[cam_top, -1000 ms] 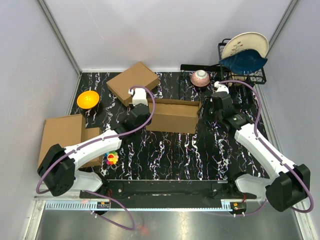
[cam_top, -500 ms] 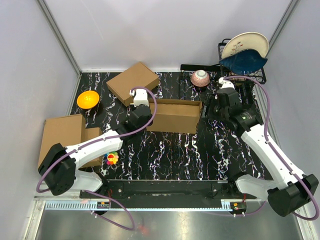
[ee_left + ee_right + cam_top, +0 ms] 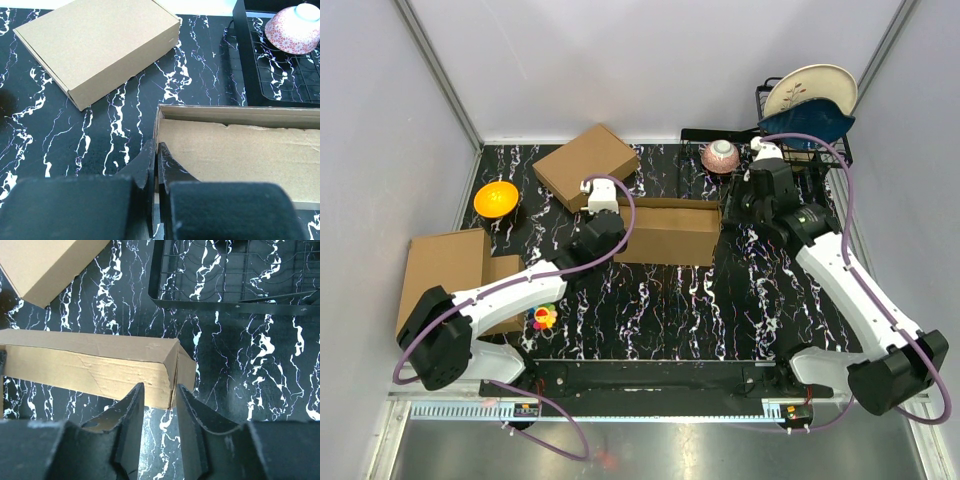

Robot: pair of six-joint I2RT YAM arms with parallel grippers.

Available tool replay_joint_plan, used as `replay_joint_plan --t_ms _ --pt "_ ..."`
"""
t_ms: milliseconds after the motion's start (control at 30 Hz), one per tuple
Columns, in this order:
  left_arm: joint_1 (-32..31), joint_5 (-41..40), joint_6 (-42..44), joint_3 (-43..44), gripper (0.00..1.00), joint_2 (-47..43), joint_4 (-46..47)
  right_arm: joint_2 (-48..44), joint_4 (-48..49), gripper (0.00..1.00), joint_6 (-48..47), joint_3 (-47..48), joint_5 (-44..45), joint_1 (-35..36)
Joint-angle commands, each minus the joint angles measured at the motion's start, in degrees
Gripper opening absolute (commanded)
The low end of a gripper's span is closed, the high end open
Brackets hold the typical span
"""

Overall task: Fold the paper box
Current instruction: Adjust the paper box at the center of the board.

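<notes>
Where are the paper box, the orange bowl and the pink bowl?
paper box (image 3: 665, 238): top view, its front wall.
orange bowl (image 3: 496, 198): top view, its inside.
pink bowl (image 3: 292, 31): left wrist view, its patterned side.

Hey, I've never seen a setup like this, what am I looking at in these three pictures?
A left arm and a right arm are bolted at a table's near edge. One picture looks down from above. The other two come from cameras on each wrist, so fingers show at the bottom. Laid out are an open paper box, a closed box, an orange bowl and a pink bowl near a dish rack. The left gripper is shut at the paper box's left end. The right gripper is open over its right end, holding nothing.
</notes>
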Motion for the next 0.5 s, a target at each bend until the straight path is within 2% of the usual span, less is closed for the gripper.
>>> replay_joint_plan --t_ms 0,233,467 --pt "-1.36 4.60 -0.44 -3.84 0.00 4.39 -16.76 0.90 1.30 0.37 -2.47 1.14 0.32 0.47" --pt "-1.45 4.43 -0.09 -3.41 0.00 4.31 -16.68 1.60 1.30 0.43 -3.70 -0.80 1.63 0.47" --pt "-1.71 4.25 -0.18 -3.67 0.00 4.31 -16.68 3.28 3.76 0.37 -3.88 -1.77 2.51 0.47"
